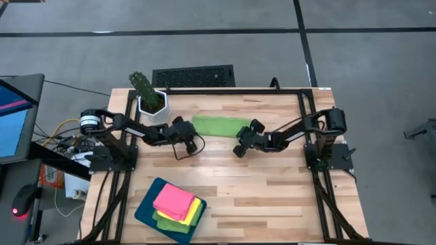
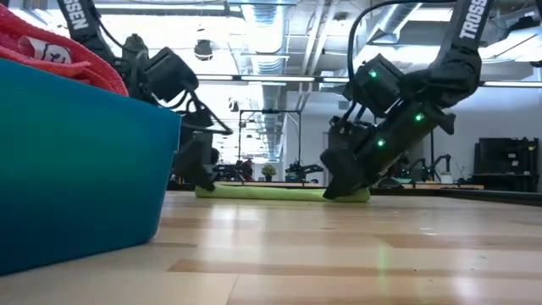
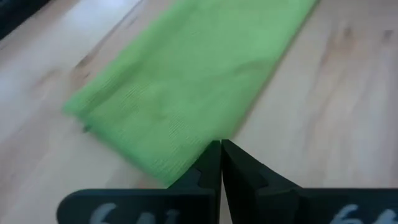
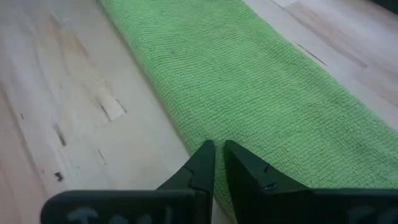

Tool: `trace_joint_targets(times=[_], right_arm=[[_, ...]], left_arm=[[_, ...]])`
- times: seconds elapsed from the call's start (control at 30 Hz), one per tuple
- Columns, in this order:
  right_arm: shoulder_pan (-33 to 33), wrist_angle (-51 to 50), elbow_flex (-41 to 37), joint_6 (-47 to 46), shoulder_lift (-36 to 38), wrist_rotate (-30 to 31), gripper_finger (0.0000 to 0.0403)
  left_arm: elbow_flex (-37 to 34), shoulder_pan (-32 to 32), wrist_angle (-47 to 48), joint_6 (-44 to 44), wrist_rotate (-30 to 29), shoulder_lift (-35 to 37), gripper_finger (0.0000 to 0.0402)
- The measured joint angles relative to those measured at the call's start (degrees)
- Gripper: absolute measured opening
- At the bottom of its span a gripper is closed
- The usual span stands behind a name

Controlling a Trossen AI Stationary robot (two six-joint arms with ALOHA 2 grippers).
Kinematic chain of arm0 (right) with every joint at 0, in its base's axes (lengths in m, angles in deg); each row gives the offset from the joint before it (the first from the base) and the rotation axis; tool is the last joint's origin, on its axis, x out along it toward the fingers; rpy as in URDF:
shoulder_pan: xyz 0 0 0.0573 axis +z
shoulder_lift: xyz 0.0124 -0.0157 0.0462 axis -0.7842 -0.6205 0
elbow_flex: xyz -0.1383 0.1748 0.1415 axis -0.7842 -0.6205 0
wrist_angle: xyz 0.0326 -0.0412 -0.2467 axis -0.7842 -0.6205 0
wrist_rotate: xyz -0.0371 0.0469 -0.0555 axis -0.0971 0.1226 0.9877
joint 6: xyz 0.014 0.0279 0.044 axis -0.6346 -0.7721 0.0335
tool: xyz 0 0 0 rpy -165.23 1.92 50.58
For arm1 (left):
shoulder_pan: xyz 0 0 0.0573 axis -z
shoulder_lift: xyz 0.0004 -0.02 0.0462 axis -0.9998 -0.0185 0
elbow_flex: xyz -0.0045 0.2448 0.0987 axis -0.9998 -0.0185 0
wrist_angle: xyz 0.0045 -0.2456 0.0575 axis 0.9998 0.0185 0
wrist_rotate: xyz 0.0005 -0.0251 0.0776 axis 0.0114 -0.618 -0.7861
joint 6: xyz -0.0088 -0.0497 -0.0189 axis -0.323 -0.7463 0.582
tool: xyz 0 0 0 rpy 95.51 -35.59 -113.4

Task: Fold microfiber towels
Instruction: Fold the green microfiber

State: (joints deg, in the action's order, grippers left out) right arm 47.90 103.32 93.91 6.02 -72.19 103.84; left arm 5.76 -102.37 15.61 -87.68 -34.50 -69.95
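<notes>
While the overhead only shows both grippers flanking the green towel (image 1: 219, 126), wrist cams show left gripper (image 3: 221, 149) shut near its corner, right gripper (image 4: 219, 149) clamping its edge.

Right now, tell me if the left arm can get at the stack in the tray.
Probably yes: the tray sits at the near left with its stack uncovered, and nothing lies between it and the left gripper, now at the green towel.

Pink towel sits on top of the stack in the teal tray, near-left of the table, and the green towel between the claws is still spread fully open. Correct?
Not quite. The lime green towel is not spread open: the high view shows it folded into a narrow strip between the left claw and right claw. The rest holds: the pink towel tops the stack in the teal tray.
</notes>
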Motion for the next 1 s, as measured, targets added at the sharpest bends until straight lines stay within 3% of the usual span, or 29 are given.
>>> trace_joint_targets(times=[0.27,0.47,0.53,0.67,0.73,0.9,1.0], right_arm=[[-0.01,-1.68,-0.26,3.32,6.61,-1.22,0.0063],[1.25,-1.87,-0.22,5.49,11.27,-0.83,0.0063],[1.12,-2.10,-0.22,5.53,11.12,-0.79,0.0063],[0.84,-2.09,-0.17,4.84,8.29,-0.46,0.0063],[0.60,-2.47,-0.28,3.98,6.44,-0.62,0.0063],[0.47,-1.19,-0.24,2.02,1.73,-0.50,0.0063],[0.78,-0.21,-0.11,0.61,0.47,0.01,0.0063]], left_arm=[[-2.08,-0.03,-0.77,-1.31,-0.48,0.00,0.0001],[-1.14,2.16,-2.26,-1.82,3.60,3.06,0.0000],[-1.10,3.41,-2.62,-1.02,1.18,5.29,0.0000],[-1.09,4.73,-2.40,2.95,-12.75,7.58,0.0000],[-1.14,3.93,-2.30,4.00,-16.13,7.42,0.0000],[-1.19,1.57,-4.20,2.94,-9.82,1.28,0.0000],[-1.14,1.87,-7.06,1.45,-9.04,-4.29,0.0000]])
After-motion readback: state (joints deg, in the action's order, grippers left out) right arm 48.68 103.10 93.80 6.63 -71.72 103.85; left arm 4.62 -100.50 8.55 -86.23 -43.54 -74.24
